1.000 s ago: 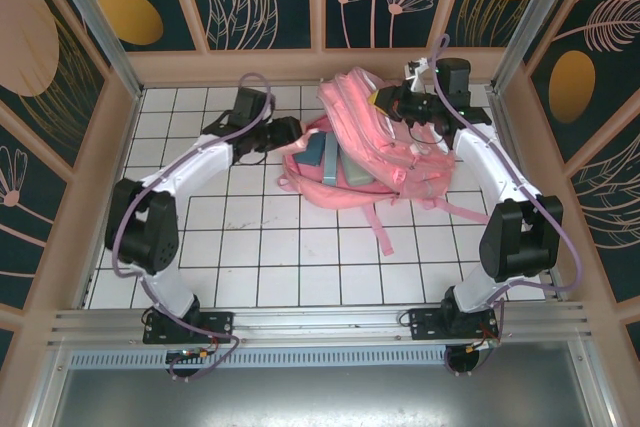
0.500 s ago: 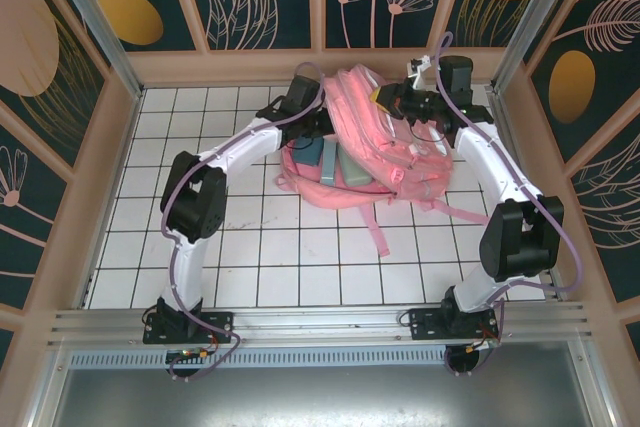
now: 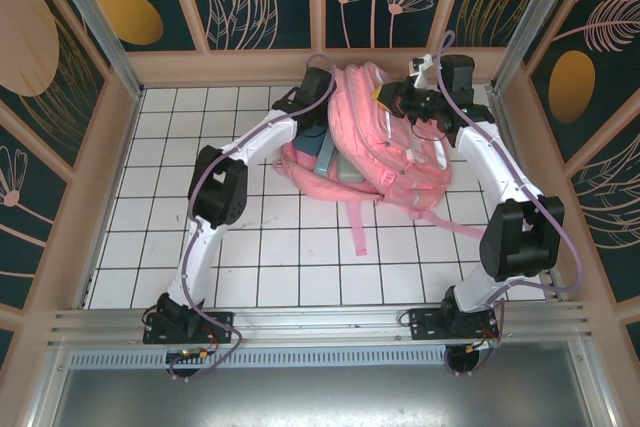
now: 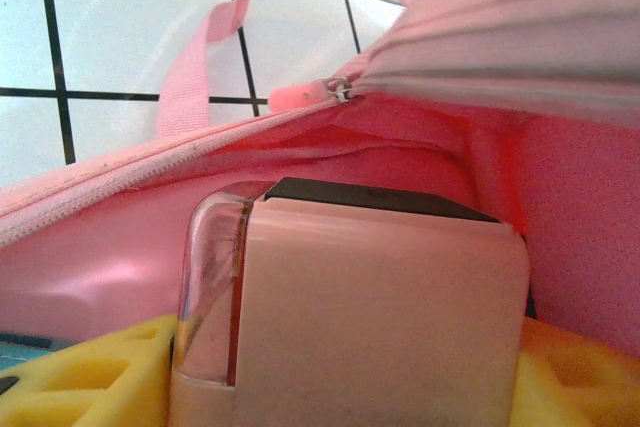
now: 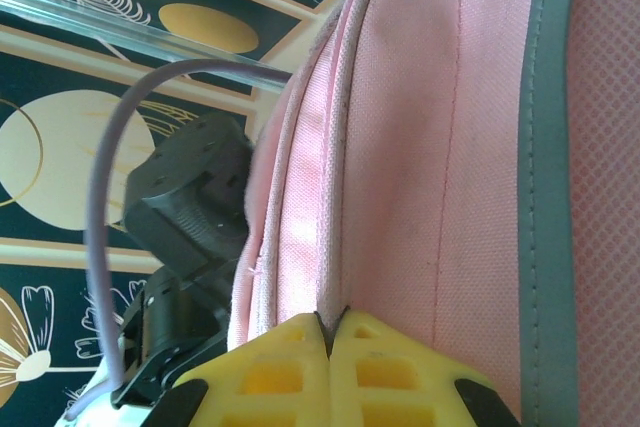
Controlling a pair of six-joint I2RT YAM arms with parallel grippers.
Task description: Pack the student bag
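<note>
Where raised at upper centre, student bag seam pinched between pressed-together fingers of the right gripper. Inside the open bag, pale pink case clamped between spread fingers of the left gripper.

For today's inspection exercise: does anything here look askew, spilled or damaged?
Nothing spilled or damaged. The bag lies slumped on its side, mouth gaping, a teal item poking out, one strap trailing over the tiles.

Your left arm has swung across the worktop to the student bag — pink case in its jaws — and the bag's long strap has slid left.
</note>
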